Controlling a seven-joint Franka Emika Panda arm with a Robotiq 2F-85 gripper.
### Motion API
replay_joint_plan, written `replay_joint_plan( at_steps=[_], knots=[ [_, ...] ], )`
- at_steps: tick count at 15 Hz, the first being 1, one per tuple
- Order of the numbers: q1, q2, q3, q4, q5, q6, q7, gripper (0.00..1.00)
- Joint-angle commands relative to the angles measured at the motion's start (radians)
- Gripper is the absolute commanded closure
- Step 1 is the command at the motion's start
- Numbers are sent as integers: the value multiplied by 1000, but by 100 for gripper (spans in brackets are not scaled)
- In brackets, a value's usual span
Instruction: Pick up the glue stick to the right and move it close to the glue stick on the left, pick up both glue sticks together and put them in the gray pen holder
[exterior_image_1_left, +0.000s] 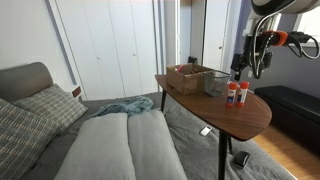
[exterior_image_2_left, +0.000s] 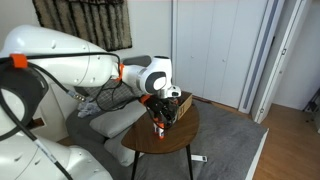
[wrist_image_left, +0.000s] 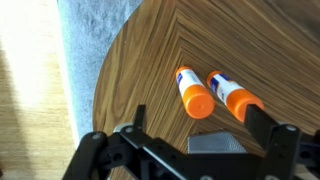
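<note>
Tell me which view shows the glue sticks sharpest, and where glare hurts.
Wrist view: both glue sticks crisp, evenly lit; floor at left washed out by glare. In both exterior views the sticks are tiny and soft.

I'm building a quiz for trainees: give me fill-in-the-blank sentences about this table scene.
___ glue sticks stand side by side on the wooden table.
The gripper hangs above the table with its jaws ___.
Beside the brown box stands the ___ pen holder.
Missing: two; open; gray.

Glue sticks (wrist_image_left: 190, 88) — labels blurred, unreadable
</note>
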Motion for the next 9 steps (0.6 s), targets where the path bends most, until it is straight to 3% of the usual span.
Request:
replay_joint_plan(
  at_steps=[1,9],
  knots=[
    [19,-18,29,-2,29,-40,55,0],
    [25,1,91,-15,23,-2,217,0]
  ],
)
